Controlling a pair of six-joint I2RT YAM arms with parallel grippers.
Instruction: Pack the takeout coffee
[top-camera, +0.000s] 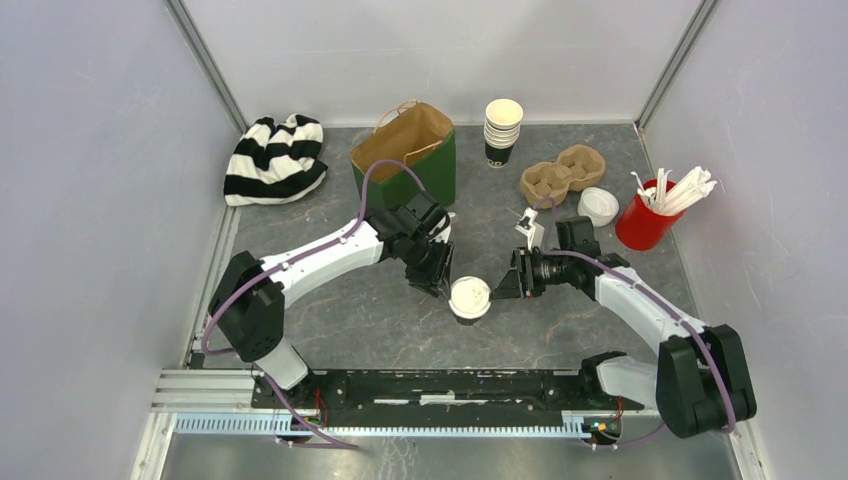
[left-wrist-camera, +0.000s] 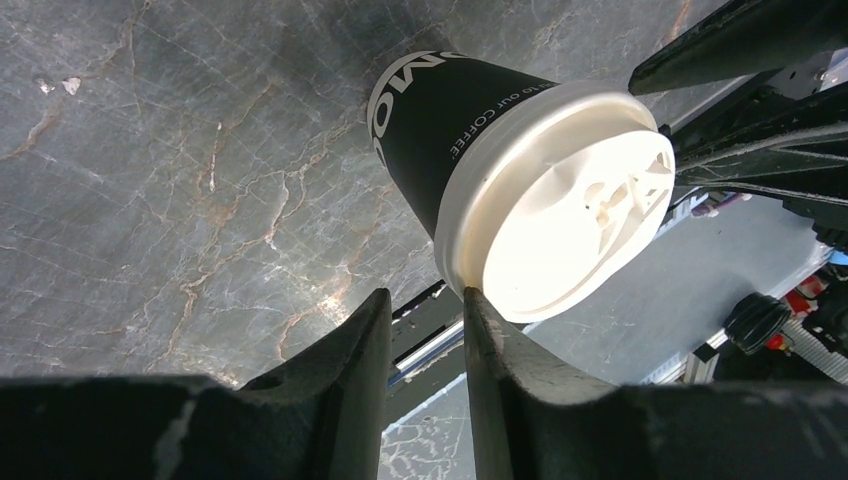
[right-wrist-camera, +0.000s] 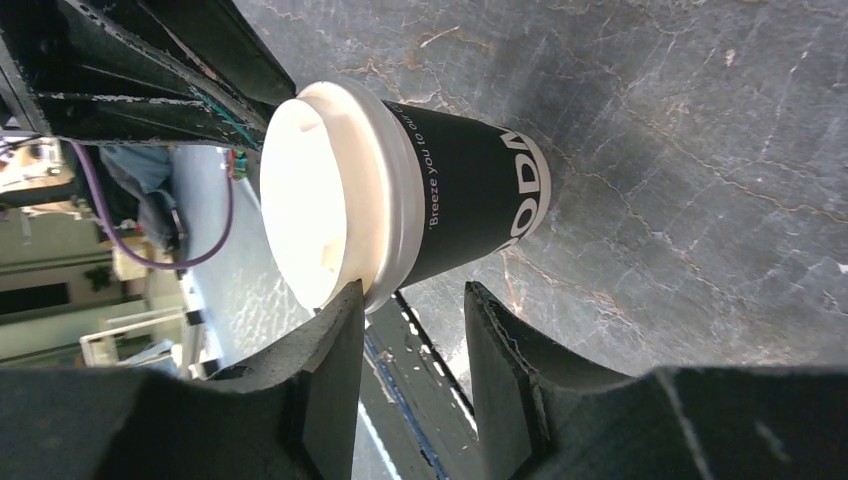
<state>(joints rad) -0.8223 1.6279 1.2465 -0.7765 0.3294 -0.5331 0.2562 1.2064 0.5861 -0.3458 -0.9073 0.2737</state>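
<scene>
At the centre, one lidded cup (top-camera: 470, 298) stands between left gripper (left-wrist-camera: 425, 293) and right gripper (right-wrist-camera: 413, 288), both part-open, empty.

bright, even light from overhead, only soft short shadows on the grey table (top-camera: 380, 310). up close the white lid (left-wrist-camera: 560, 190) glares, nearly washed out, and the nearest dark edges look blurry, out of focus.

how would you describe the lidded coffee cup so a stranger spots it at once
Start at the grey marbled table and look to its near middle, between the left gripper and the right gripper. There stands a dark paper cup with a white lid on. The stack of cups at the back has no lid.
</scene>
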